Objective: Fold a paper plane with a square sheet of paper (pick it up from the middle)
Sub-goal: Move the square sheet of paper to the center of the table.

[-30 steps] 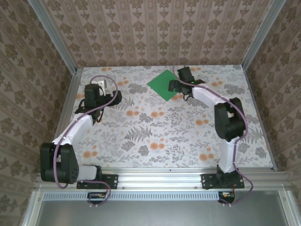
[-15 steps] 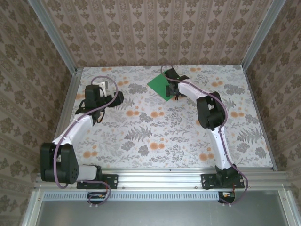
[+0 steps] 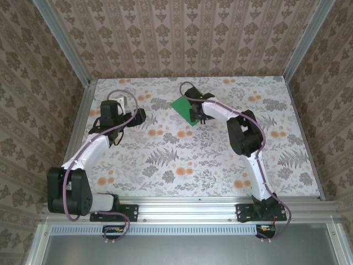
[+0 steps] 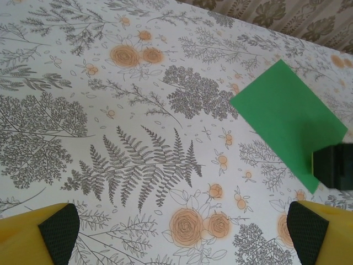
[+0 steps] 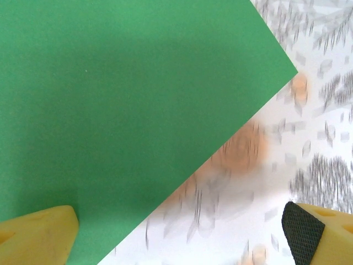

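Observation:
The square sheet of paper [image 3: 182, 106] is bright green and lies flat on the floral tabletop at the far middle. My right gripper [image 3: 194, 110] hangs low over its right part, open. In the right wrist view the paper [image 5: 127, 110] takes up the upper left. Its edge runs diagonally between the fingers of the right gripper [image 5: 176, 237], with one fingertip [image 5: 41, 234] over the green and the other over the table. My left gripper [image 3: 138, 115] stands open to the left of the sheet, apart from it. Its own view shows the left gripper [image 4: 182, 237] with nothing between the fingers and the paper [image 4: 287, 118] ahead at the right.
The tabletop [image 3: 182, 160] bears a grey fern and orange rose print. Patterned walls and aluminium posts [image 3: 300, 44] close in three sides. A dark part of the right gripper [image 4: 333, 165] shows at the sheet's near corner in the left wrist view.
The right arm has come down, lowering its gripper over the sheet's right side; its wrist view is blurred with motion. The left arm has stayed still.

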